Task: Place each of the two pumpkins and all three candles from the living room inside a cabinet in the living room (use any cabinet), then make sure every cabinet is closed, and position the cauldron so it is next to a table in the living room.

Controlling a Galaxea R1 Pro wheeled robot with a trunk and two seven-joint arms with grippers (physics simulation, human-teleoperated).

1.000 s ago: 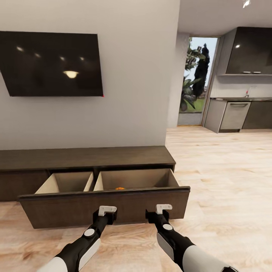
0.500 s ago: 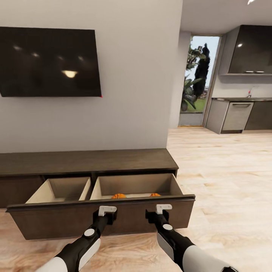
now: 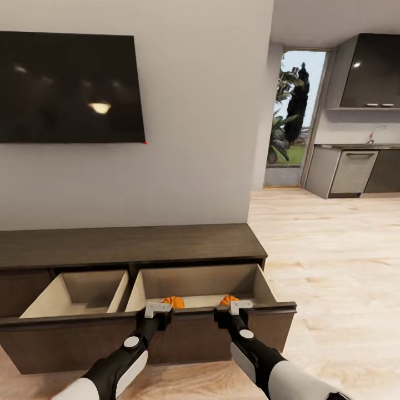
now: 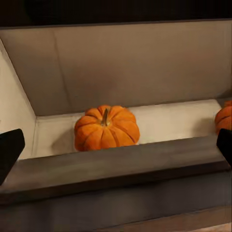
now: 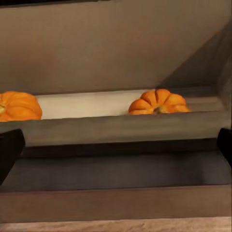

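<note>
Television [image 3: 69, 88]: black screen on the grey wall, above the left part of the console.
Cabinet [image 3: 130, 244]: long, low, dark brown console against the wall, flat top bare, its wide drawer pulled out toward the robot.
Drawer front [image 3: 72, 339]: dark plank running across the lower part of the head view, both grippers at its upper edge.
Left compartment [image 3: 78, 294]: pale lining; no contents can be seen in it from the head view.
Left gripper [image 3: 158, 309]: white fingertips at the drawer front's top edge, in line with the rounder pumpkin; in the left wrist view its two dark fingers [image 4: 9, 152] sit at opposite borders, spread wide with nothing between them.
Rounder pumpkin [image 4: 107, 128]: orange, ribbed, stem up, resting on the pale floor of the right compartment near its left wall; in the head view it peeks over the drawer front just beside the left gripper [image 3: 173, 301].
Flatter pumpkin [image 5: 159, 102]: same compartment, further right, well apart from the first; in the head view it shows beside the right gripper [image 3: 228, 300].
Right gripper [image 3: 240, 305]: white fingertips at the drawer front's top edge, near the flatter pumpkin; the right wrist view has its dark fingers [image 5: 9, 153] far apart, holding nothing.
Floor [image 3: 333, 250]: light wood planks running right toward the kitchen.
Kitchen [image 3: 355, 166]: dark upper cabinets, grey units, far right.
Doorway [image 3: 291, 119]: greenery outside, beside the kitchen.
</note>
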